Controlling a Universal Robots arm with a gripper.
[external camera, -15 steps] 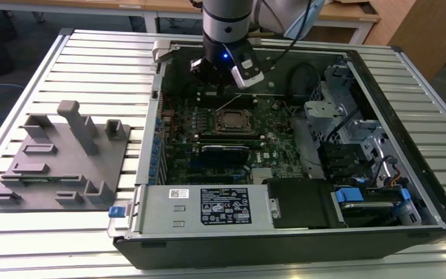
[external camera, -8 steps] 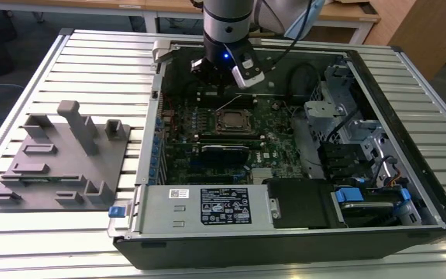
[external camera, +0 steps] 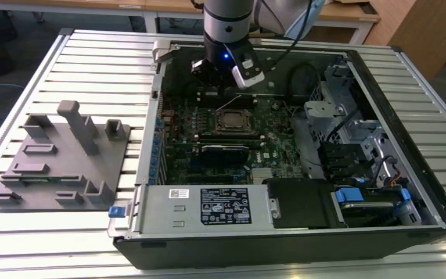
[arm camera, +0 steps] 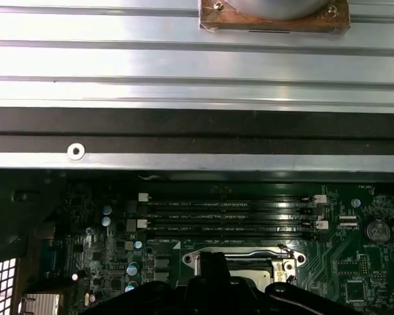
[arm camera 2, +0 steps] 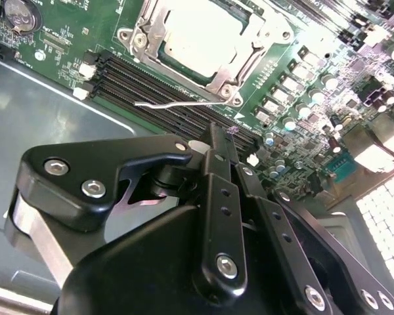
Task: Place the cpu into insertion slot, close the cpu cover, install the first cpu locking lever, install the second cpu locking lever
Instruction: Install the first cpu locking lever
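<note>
You have the cpu (arm camera 2: 197, 33) seated in the insertion slot (external camera: 218, 123), and the cpu cover (arm camera 2: 249, 62) looks down. One locking lever (arm camera 2: 177, 103) sticks out unlatched. The gripper (arm camera 2: 213, 134) hovers near it, pinched together and empty.

The cpu (arm camera 2: 197, 33) has a dull grey metal top, the cpu cover (arm camera 2: 218, 80) shinier bare metal. The circuit board (arm camera 2: 72, 39) is glossy green, the table (external camera: 45, 244) ribbed pale metal.

The second wrist view's edge cuts off the cpu cover (arm camera 2: 215, 80)
</note>
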